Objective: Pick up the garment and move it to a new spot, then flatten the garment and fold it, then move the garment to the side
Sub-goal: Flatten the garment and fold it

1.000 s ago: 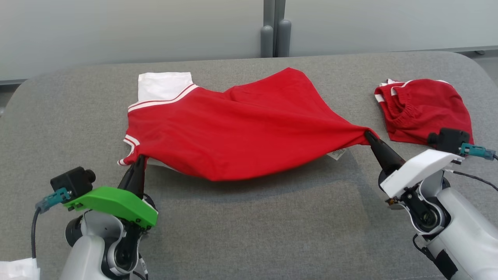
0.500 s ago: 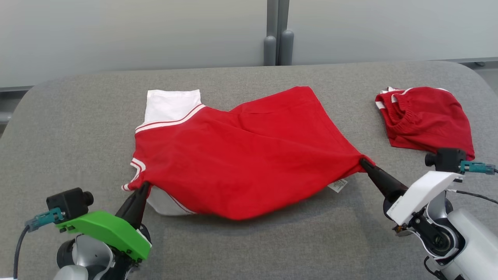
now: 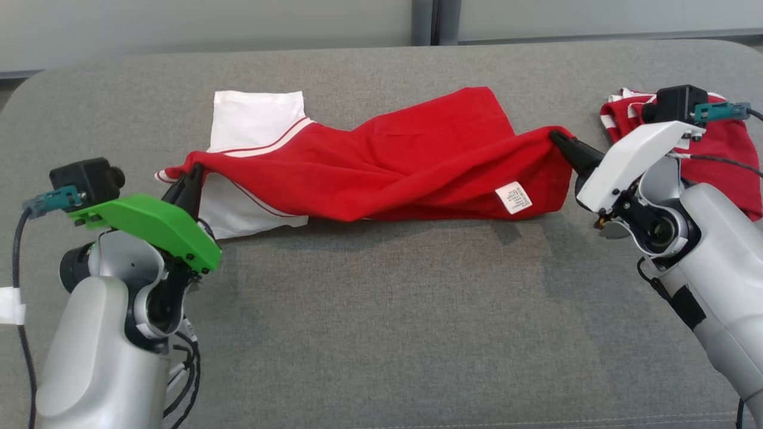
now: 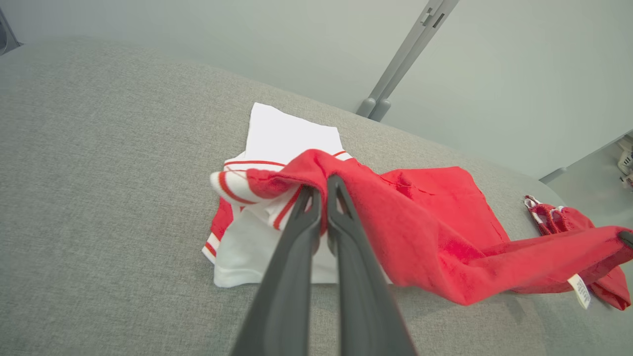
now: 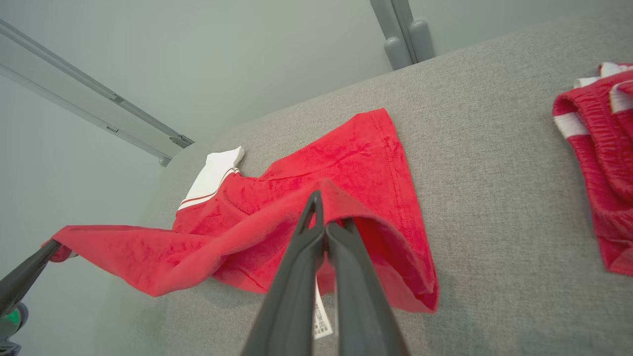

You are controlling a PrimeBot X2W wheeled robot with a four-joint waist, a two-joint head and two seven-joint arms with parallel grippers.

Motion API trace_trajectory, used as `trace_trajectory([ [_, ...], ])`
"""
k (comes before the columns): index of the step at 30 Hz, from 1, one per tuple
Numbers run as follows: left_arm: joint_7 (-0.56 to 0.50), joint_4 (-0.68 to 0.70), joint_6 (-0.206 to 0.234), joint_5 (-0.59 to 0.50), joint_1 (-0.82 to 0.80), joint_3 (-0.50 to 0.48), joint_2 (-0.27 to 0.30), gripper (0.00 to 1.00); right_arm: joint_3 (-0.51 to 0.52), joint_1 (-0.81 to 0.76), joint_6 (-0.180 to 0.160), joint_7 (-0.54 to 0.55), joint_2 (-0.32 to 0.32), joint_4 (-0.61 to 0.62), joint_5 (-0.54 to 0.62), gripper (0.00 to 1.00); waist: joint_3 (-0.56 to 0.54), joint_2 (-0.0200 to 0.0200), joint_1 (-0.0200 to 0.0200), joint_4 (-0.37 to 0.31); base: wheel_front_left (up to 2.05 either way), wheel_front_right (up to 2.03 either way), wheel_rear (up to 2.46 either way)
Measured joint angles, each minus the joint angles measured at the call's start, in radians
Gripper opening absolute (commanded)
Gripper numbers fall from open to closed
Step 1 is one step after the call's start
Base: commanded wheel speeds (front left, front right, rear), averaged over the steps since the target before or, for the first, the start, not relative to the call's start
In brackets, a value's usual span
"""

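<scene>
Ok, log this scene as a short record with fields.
surface: grey padded table
garment: red shirt, white sleeves, near edge lifted and stretched between both arms, far part lying on the table
left jaws: shut on the shirt's striped collar end
right jaws: shut on the shirt's hem end
tag: white label showing near the right jaws
other item: second red garment, bunched, lying apart at the right
stage: not flat, not yet folded

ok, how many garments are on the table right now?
2. A red shirt with white sleeves is held stretched across the middle of the table. Red shorts sit bunched at its right end. Nothing else shows, though something could lie underneath.
</scene>
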State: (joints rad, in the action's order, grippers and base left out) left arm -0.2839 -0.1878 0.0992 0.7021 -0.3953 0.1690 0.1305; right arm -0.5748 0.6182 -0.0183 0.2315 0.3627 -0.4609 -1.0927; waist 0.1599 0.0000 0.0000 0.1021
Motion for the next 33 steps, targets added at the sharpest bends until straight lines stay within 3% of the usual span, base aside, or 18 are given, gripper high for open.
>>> trace_trajectory([
  [1,0.008,-0.015,0.005,-0.006,-0.014,0.004,-0.015,0.35,-0.002,0.014,-0.003,0.000,-0.007,-0.014,0.009,0.44,0.013,0.0000,0.0000,0.001,0.00,0.00,0.00],
  [2,0.021,-0.031,0.007,-0.014,-0.024,0.007,-0.028,0.51,-0.004,0.025,-0.012,-0.001,-0.014,-0.027,0.014,1.00,0.025,0.0000,0.0000,0.003,0.00,0.00,0.00],
  [3,0.035,-0.046,0.007,-0.024,-0.032,0.008,-0.040,0.96,-0.005,0.035,-0.015,-0.002,-0.020,-0.039,0.021,1.00,0.037,0.0000,0.0000,0.004,0.00,0.00,0.00],
  [4,0.050,-0.062,0.007,-0.032,-0.040,0.008,-0.049,1.00,-0.005,0.042,-0.018,-0.002,-0.025,-0.050,0.026,1.00,0.050,0.0000,0.0000,0.006,0.00,0.00,0.00],
  [8,0.128,-0.105,0.007,-0.050,-0.072,-0.008,-0.060,1.00,-0.006,0.071,-0.016,-0.041,-0.041,-0.088,0.050,1.00,0.094,0.0000,0.0001,0.013,0.00,0.00,0.00],
  [13,0.205,-0.140,0.007,-0.069,-0.092,-0.011,-0.059,1.00,0.016,0.097,0.014,-0.110,-0.044,-0.118,0.061,1.00,0.131,0.0000,0.0001,0.021,0.00,0.00,0.00],
  [21,0.269,-0.145,-0.029,-0.052,-0.076,-0.010,-0.061,1.00,0.043,0.108,0.098,-0.214,-0.030,-0.116,0.070,1.00,0.131,0.0000,0.0000,0.025,0.00,0.00,0.00],
  [33,0.267,-0.199,-0.064,-0.038,0.074,0.030,-0.063,1.00,0.058,0.022,0.124,-0.337,-0.026,-0.093,0.059,1.00,0.120,0.0000,0.0000,0.028,0.00,0.00,0.00],
])
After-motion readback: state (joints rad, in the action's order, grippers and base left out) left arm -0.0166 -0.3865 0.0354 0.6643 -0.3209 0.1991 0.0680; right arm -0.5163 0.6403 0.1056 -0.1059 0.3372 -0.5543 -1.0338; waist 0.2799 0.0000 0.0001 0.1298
